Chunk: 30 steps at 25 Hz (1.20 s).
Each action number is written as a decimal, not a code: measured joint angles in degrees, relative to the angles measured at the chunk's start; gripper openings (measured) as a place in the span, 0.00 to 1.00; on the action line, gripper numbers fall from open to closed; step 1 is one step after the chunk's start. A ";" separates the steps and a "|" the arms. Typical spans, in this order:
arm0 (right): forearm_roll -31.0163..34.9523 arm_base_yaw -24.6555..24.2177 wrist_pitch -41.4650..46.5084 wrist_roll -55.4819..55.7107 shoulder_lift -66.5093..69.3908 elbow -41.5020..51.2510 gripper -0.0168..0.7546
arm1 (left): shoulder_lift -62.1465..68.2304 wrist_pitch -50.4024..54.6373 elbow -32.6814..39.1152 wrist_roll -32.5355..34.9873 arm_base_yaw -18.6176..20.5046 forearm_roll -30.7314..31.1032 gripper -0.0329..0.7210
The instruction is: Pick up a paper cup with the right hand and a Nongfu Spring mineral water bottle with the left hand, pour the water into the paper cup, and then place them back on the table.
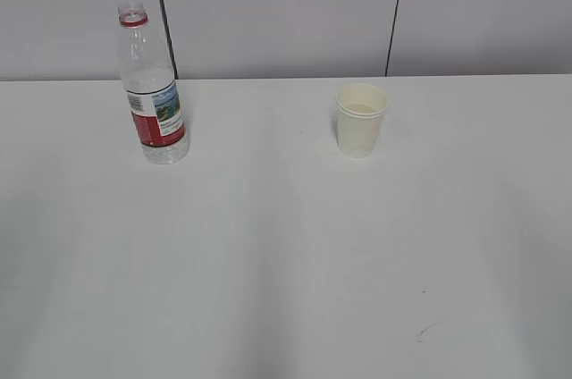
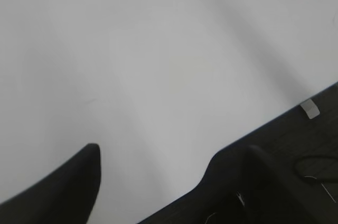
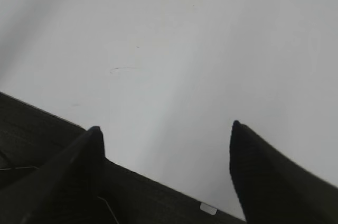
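Item 1: Nongfu Spring mineral water bottle, uncapped, upright on the worktop at far left, long axis vertical, mouth up, label facing me.

Item 2: paper cup, upright, mouth up, right of centre, well apart from the bottle.

Item 3: left claw, as I read it, spread wide and holding nothing, over the worktop's near edge; bottle base just visible far ahead.

Item 4: right claw, likewise spread wide, empty, over the edge.

The bottle stands upright on the table, well left of the cup.
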 joint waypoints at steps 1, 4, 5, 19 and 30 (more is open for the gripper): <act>-0.23 0.00 -0.89 0.00 -1.77 2.06 0.73 | -0.70 -0.86 1.22 0.00 0.00 0.00 0.70; -1.09 0.00 -4.04 0.12 -5.78 7.43 0.73 | -1.62 -3.78 5.10 0.00 0.00 0.00 0.70; -1.06 0.00 -4.74 0.12 -6.89 9.05 0.73 | -1.69 -4.39 6.05 0.00 0.00 0.00 0.70; -1.67 0.07 -5.87 1.45 -8.93 12.18 0.73 | -1.75 -5.74 7.16 0.00 0.00 -0.16 0.70; -1.78 0.07 -6.00 1.55 -8.93 12.18 0.73 | -1.75 -5.74 7.16 0.00 0.00 -0.16 0.70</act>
